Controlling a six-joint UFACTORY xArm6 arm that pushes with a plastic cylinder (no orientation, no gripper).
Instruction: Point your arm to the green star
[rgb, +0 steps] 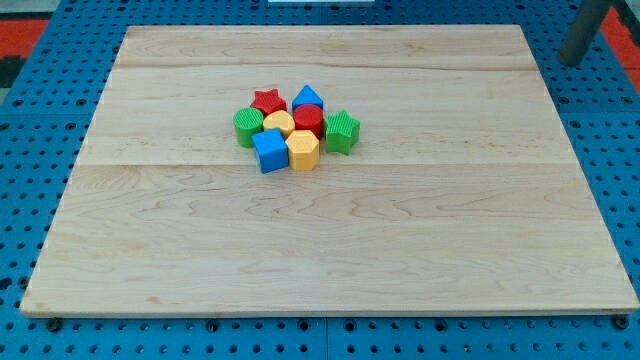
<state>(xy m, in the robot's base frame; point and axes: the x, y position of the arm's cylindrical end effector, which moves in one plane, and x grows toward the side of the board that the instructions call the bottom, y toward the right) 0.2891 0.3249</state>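
Wooden board (330, 250): pale, light-grained, lying on a blue pegboard surface (30, 120); bears every block listed below.

My rod (585, 30): dark and straight, entering at the view's top right corner. My tip (571, 62) sits just past the board's right-hand top corner, over the blue pegboard, well apart from the cluster and touching no block. I carry no claw, so there is nothing to open, close or grip with.

Block cluster, packed together above the board's centre, placed relative to the red cylinder (308, 121) in its middle:

- Green star (342, 131): touching its right side; the cluster's rightmost piece.
- Blue cube (269, 150): below and to its left.
- Yellow hexagonal block (302, 150): directly below it.
- Green cylinder (248, 126): far left edge of the cluster.
- Yellow rounded block (278, 124): just left of it.
- Blue pointed block (308, 98): directly above it.
- Red star (268, 101): above and to its left.
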